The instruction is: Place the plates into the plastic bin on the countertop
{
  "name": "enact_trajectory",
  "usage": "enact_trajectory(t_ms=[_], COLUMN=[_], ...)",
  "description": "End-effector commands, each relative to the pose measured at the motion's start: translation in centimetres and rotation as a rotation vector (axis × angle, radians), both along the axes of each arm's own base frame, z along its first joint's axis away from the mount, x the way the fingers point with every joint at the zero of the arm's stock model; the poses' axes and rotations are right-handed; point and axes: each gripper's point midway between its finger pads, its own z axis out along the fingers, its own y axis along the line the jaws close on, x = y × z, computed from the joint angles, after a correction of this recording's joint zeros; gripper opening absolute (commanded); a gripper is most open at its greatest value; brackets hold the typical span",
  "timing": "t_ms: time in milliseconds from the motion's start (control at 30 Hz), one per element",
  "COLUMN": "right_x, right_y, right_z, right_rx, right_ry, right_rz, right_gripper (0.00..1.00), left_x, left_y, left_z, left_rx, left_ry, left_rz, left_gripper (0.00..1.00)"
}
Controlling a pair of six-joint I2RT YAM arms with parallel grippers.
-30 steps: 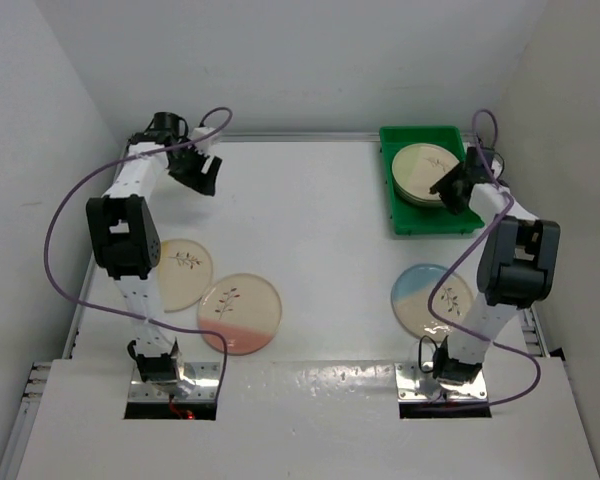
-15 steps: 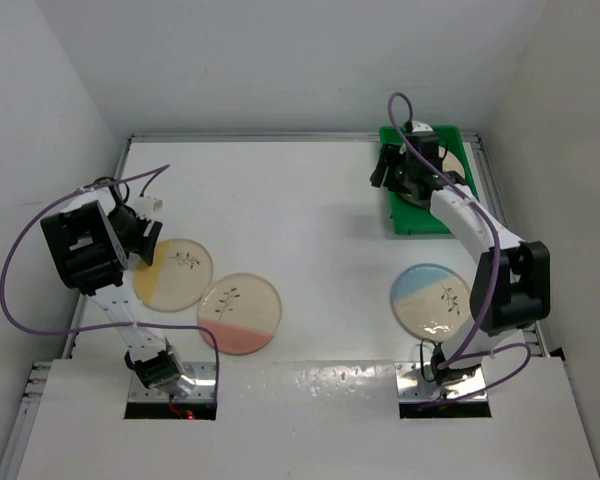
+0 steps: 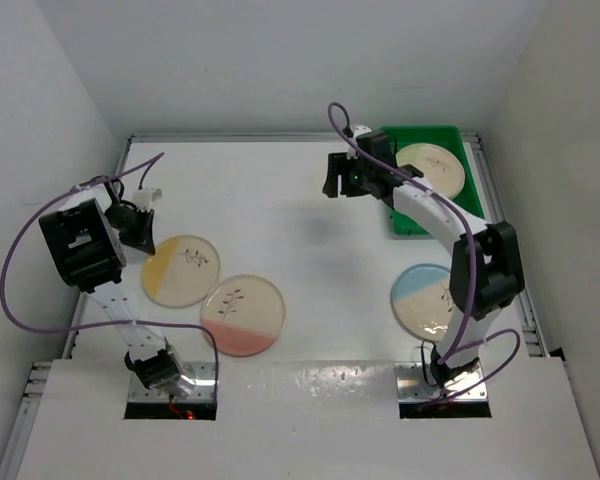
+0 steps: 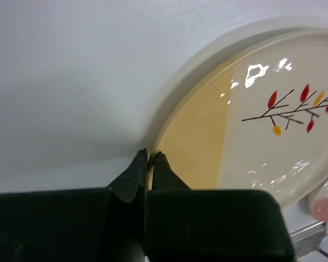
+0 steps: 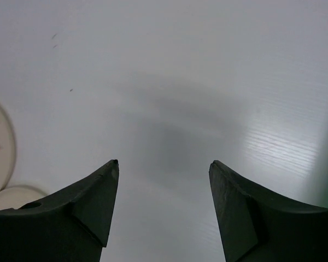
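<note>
Only wrist view shows left claw shut at yellow plate's rim.

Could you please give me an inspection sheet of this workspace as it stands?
Surface: white countertop, no spills seen.
Job's things: green plastic bin at the far right holds at least one cream plate; yellow plate, pink plate and blue plate lie on the countertop.
Clutter: nothing seen.
Grippers: left gripper shut at the yellow plate's rim; right gripper open and empty over bare surface.
Cables: purple cables loop off both arms; one crosses the blue plate in the top view.
Surroundings: plain white walls.
</note>
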Motion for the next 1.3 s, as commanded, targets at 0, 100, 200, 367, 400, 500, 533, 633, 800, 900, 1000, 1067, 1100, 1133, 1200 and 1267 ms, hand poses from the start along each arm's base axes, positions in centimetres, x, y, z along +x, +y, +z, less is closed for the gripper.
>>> enact_trajectory(t_ms=[0,100,200,367,400,500,533,633,800,900,1000,1067,1100,1133,1200,1267], right_x=[-0.8,-2.0,-3.3,-4.0,-3.8,-4.0,-4.2,-4.7,-5.3,-4.5,-4.7,-4.6,-4.8,-4.8,-4.8,-4.6], right_y=[4.5,8.5,12.4,16.4,16.9,18.6,19.1,21.5,23.6,22.5,21.5,21.3,21.1,21.0,20.6,20.5], right_z=[0.9,-0.3,-2.2,-6.2,-7.2,-8.7,-8.9,-9.6,-11.0,-9.9,-9.5,-8.8,-8.9,-8.2,-8.5,-8.1], right_rx=[0.128,0.219,0.274,0.352,0.372,0.456,0.493,0.569,0.571,0.565,0.53,0.503,0.485,0.482,0.46,0.458], right_ry=[0.021,0.098,0.198,0.325,0.343,0.39,0.416,0.427,0.48,0.437,0.41,0.375,0.381,0.368,0.355,0.341], right_rz=[0.193,0.368,0.498,0.567,0.553,0.538,0.52,0.537,0.541,0.5,0.485,0.505,0.497,0.501,0.49,0.484], right_gripper=[0.67,0.67,0.67,0.7,0.7,0.7,0.7,0.7,0.66,0.65,0.65,0.65,0.65,0.65,0.65,0.65], left_x=[4.2,7.8,9.3,10.7,10.9,10.7,10.6,10.1,10.8,12.1,11.2,9.9,9.0,8.3,6.6,5.8], left_y=[-4.6,-7.4,-11.1,-16.2,-16.6,-18.6,-18.4,-19.3,-17.8,-14.3,-11.5,-11.6,-11.0,-11.1,-11.3,-11.2], left_z=[2.9,7.4,10.6,12.5,12.5,12.1,11.8,10.6,8.7,7.4,5.2,3.6,2.6,1.9,0.6,-0.8], left_rx=[-0.171,-0.158,-0.149,-0.136,-0.128,-0.123,-0.116,-0.115,-0.03,0.051,0.088,0.07,0.075,0.069,0.053,0.053], left_ry=[-0.143,-0.311,-0.408,-0.47,-0.478,-0.472,-0.461,-0.435,-0.408,-0.377,-0.265,-0.184,-0.142,-0.113,-0.051,-0.006], left_rz=[-0.035,-0.122,-0.22,-0.352,-0.364,-0.408,-0.404,-0.423,-0.407,-0.329,-0.275,-0.285,-0.287,-0.297,-0.298,-0.298], left_gripper=[0.0,0.0,0.0,0.0,0.0,0.0,0.0,0.0,0.0,0.32,0.51,0.53,0.53,0.53,0.51,0.46])
